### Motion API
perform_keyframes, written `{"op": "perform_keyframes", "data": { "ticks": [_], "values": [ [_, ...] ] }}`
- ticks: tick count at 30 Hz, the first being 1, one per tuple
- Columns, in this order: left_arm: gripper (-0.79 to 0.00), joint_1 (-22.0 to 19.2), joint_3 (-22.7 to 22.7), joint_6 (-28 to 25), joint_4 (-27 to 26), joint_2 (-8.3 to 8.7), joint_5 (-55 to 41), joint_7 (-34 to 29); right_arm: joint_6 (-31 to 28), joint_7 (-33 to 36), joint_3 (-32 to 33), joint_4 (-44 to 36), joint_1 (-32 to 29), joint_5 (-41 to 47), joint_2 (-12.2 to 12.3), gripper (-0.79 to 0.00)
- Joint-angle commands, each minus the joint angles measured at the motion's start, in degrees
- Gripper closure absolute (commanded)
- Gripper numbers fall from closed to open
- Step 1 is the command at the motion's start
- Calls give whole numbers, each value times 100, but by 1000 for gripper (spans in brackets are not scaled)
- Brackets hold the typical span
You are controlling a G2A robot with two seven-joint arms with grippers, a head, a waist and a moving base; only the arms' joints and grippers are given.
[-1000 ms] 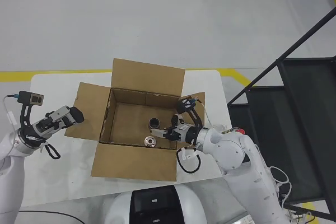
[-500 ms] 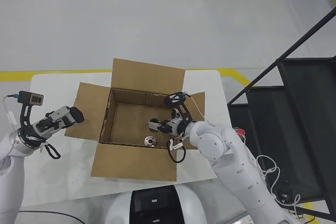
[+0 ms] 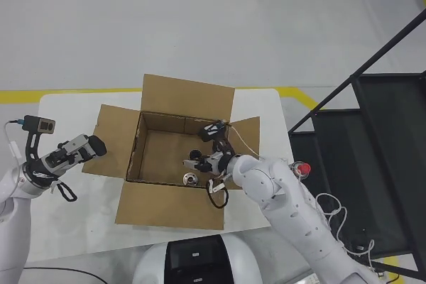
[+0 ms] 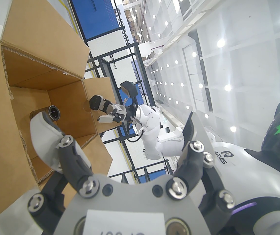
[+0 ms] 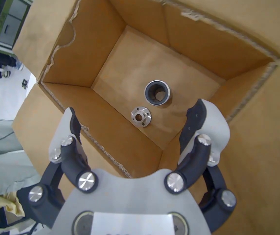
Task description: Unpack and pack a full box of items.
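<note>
An open cardboard box (image 3: pixel 163 206) stands in the middle of the white table. On its floor lie a dark short cylinder with a metal rim (image 5: pixel 157 95) and a small silver flange (image 5: pixel 141 116) (image 3: pixel 190 178). My right gripper (image 3: pixel 199 160) (image 5: pixel 135 114) hangs open above the box's inside, over those two parts, with nothing between its fingers. My left gripper (image 3: pixel 92 147) (image 4: pixel 115 123) stands open and empty outside the box, beside its left flap. The left wrist view looks into the box at the cylinder (image 4: pixel 53 112) and the right gripper (image 4: pixel 100 111).
The box flaps (image 3: pixel 103 145) spread out on all sides over the table (image 3: pixel 78 220). A black metal stair frame (image 3: pixel 383 106) stands to the right of the table. A small red object (image 3: pixel 303 168) sits near the table's right edge.
My right gripper has shifted a little and come down a little over the box's inside, above the two parts. The left arm has kept still.
</note>
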Motion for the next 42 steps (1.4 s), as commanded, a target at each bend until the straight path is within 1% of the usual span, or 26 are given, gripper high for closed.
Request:
{"op": "perform_keyframes", "data": {
  "ticks": [1,3,7,10,14,20,25,36,37,39,40,41,42],
  "values": [
    [-785,0,0,0,0,0,0,0,-12,26,-330,434,373,-70,-67,-785],
    [-785,0,0,0,0,0,0,0,21,1,-615,830,695,-93,-147,-785],
    [-785,0,0,0,0,0,0,0,150,-19,-1090,1575,1228,-457,-284,-785],
    [-785,0,0,0,0,0,0,0,238,9,-1354,1965,1498,-689,-372,-785],
    [-785,0,0,0,0,0,0,0,312,74,-1550,2289,1706,-935,-449,-785],
    [-785,0,0,0,0,0,0,0,316,205,-1634,2632,1802,-1026,-511,-785],
    [-785,0,0,0,0,0,0,0,507,296,-1705,2796,1820,-1096,-573,-785],
    [-785,0,0,0,0,0,0,0,620,136,-1867,3203,1919,-1049,-747,-785],
    [-785,0,0,0,0,0,0,0,625,120,-1880,3242,1935,-1033,-766,-767],
    [-785,0,0,0,0,0,0,0,633,103,-1905,3333,1967,-1019,-800,-536],
    [-785,0,0,0,0,0,0,0,641,82,-1912,3381,1982,-1015,-815,-360],
    [-785,0,0,0,0,0,0,0,641,69,-1923,3428,1998,-1020,-831,-249],
    [-785,0,0,0,0,0,0,0,649,57,-1928,3468,2014,-1012,-846,-111]
  ]
}}
